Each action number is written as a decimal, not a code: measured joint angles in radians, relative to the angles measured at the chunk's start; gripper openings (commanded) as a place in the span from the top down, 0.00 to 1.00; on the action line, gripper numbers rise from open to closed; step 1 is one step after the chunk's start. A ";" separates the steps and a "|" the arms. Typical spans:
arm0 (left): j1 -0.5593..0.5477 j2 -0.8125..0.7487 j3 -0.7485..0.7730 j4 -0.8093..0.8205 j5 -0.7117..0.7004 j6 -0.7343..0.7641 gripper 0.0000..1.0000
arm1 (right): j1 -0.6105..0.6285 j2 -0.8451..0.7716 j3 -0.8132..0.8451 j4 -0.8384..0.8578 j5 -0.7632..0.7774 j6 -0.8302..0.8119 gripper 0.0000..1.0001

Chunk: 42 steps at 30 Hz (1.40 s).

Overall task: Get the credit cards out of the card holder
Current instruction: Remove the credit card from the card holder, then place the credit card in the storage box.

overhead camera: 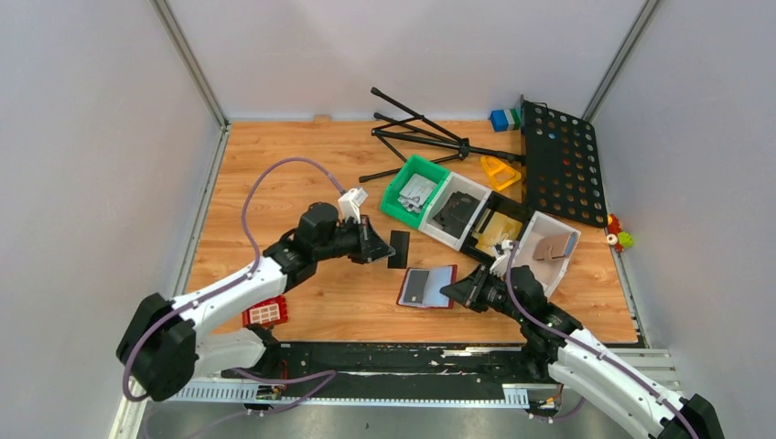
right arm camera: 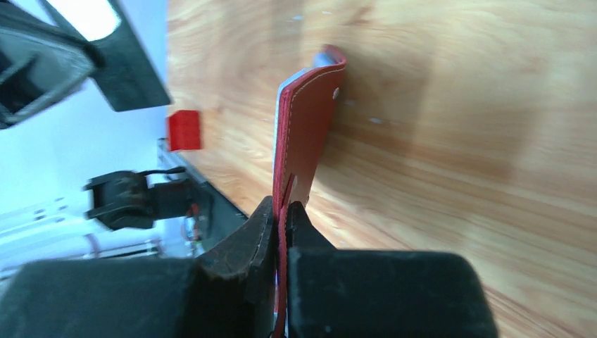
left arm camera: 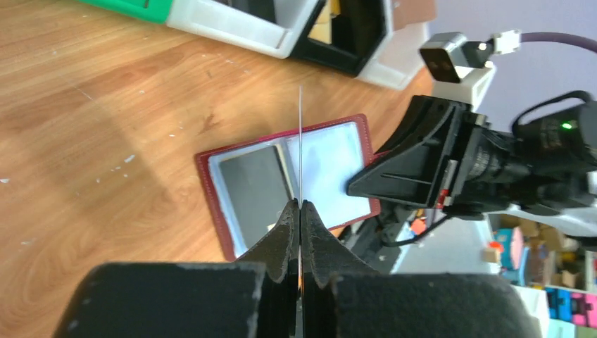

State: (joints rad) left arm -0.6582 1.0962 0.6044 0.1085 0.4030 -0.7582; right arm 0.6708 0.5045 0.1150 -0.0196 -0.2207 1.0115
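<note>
Held open above the wood near the table's near edge, the card holder (overhead camera: 427, 287) has its right edge pinched by the right claw (overhead camera: 450, 292), whose fingers are clamped tight on the red cover. Just to the far left, the left claw (overhead camera: 385, 248) is closed on a thin dark card (overhead camera: 399, 250), holding it clear of the table. So one card looks to be out, while a second card (overhead camera: 416, 287) seems to sit in the left pocket. Next, I'd guess, the held card needs laying down aside.
</note>
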 measured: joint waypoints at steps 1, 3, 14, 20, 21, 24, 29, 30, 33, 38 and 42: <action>-0.014 0.043 0.030 -0.021 -0.019 0.024 1.00 | 0.000 -0.002 0.005 -0.049 0.021 -0.014 1.00; -0.029 0.112 0.081 -0.050 -0.050 0.060 1.00 | 0.000 -0.002 0.013 -0.124 0.057 -0.037 1.00; -0.066 0.508 0.458 -0.079 -0.093 0.198 1.00 | 0.000 -0.002 0.046 -0.308 0.172 -0.137 1.00; -0.093 0.742 0.736 -0.175 -0.099 0.290 1.00 | 0.000 -0.005 0.061 -0.323 0.188 -0.178 1.00; -0.095 0.767 0.766 -0.187 -0.098 0.298 1.00 | 0.000 -0.005 0.063 -0.322 0.187 -0.186 1.00; -0.097 0.859 0.879 -0.235 -0.095 0.324 1.00 | 0.000 -0.007 0.064 -0.317 0.183 -0.212 1.00; -0.101 0.996 1.050 -0.296 -0.086 0.348 1.00 | 0.000 -0.011 0.066 -0.304 0.167 -0.251 1.00; -0.101 1.021 1.078 -0.305 -0.082 0.349 1.00 | 0.000 -0.014 0.069 -0.304 0.166 -0.262 1.00; -0.103 1.093 1.160 -0.330 -0.072 0.349 0.93 | 0.000 -0.025 0.069 -0.302 0.164 -0.272 1.00; -0.116 1.194 1.281 -0.392 -0.073 0.363 0.65 | 0.000 -0.057 0.069 -0.302 0.162 -0.278 1.00; -0.127 1.208 1.315 -0.458 -0.098 0.386 0.53 | 0.000 -0.061 0.069 -0.303 0.163 -0.280 1.00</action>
State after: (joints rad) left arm -0.7856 2.3039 1.9194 -0.3496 0.3046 -0.3717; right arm 0.6708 0.4435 0.1844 -0.3229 -0.0578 0.7311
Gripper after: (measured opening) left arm 0.396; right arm 0.044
